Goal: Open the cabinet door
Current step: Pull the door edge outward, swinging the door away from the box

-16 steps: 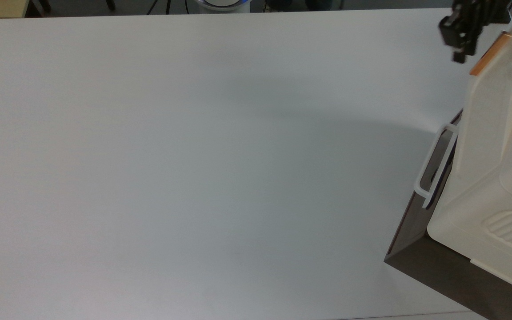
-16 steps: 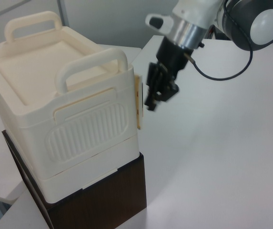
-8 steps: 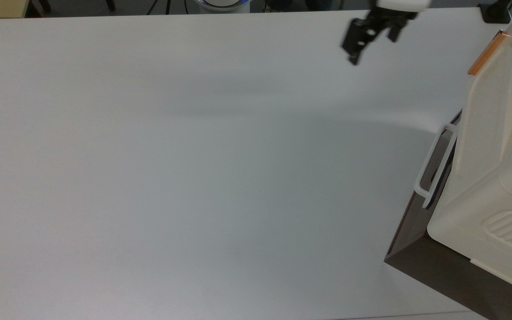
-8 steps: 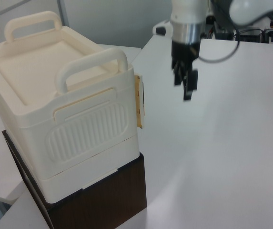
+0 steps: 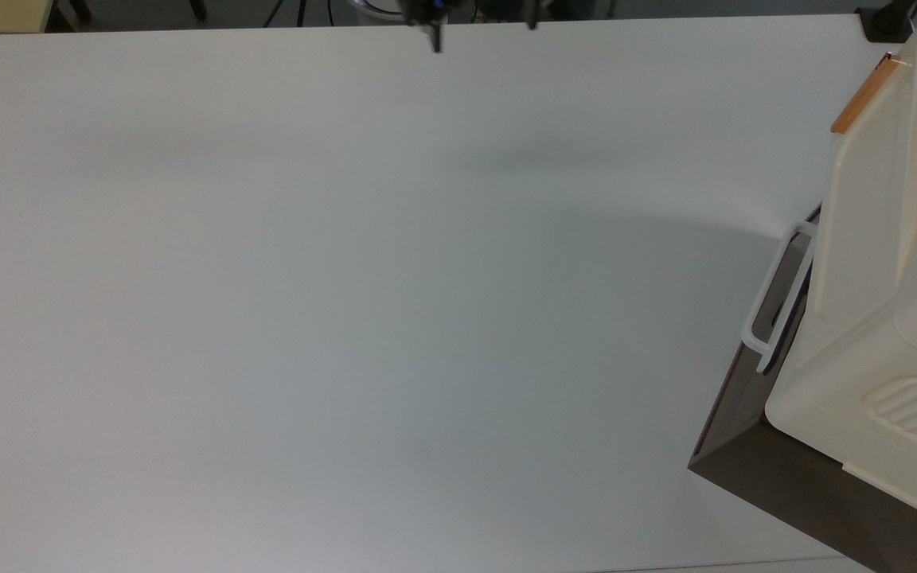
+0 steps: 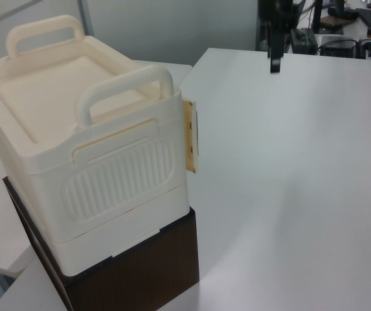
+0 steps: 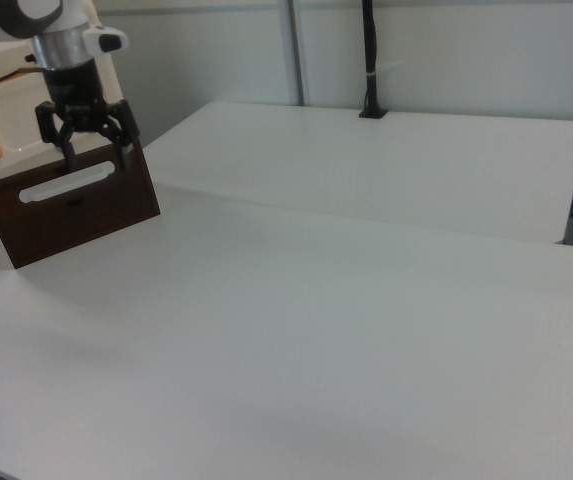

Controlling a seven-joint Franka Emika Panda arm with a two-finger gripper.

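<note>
Spreading apart with nothing between them, the black fingers (image 7: 66, 150) hang open in the upper left of the right view, tips pointing down and clear of the worktop (image 7: 366, 300). That gripper (image 7: 84, 147) sits at the end of a pale wrist with a metal collar. In the top view the fingers' tips (image 5: 436, 40) poke in at the top edge, a little left of centre; in the left view a dark finger (image 6: 275, 61) hangs in the upper right of the frame, above the far part of the white worktop.

Well apart from it, the cabinet door (image 5: 864, 207) stands at the right edge of the top view. It is a cream panel, swung slightly out from the cream box (image 6: 81, 149) it belongs to, so that a narrow gap shows a yellowish inside edge. What lies inside cannot be made out. An orange-tan bar handle (image 5: 864, 95) runs along the door's upper edge in that frame. In the left view the door (image 6: 193, 139) shows edge-on at the box's right corner, just ajar.

The cream box has two arched carrying handles (image 6: 127, 87) on top and a ribbed side. It rests on a dark brown base (image 6: 146, 272), whose front carries a white loop handle (image 5: 777, 298), seen in the right view as a white bar (image 7: 66, 183).
</note>
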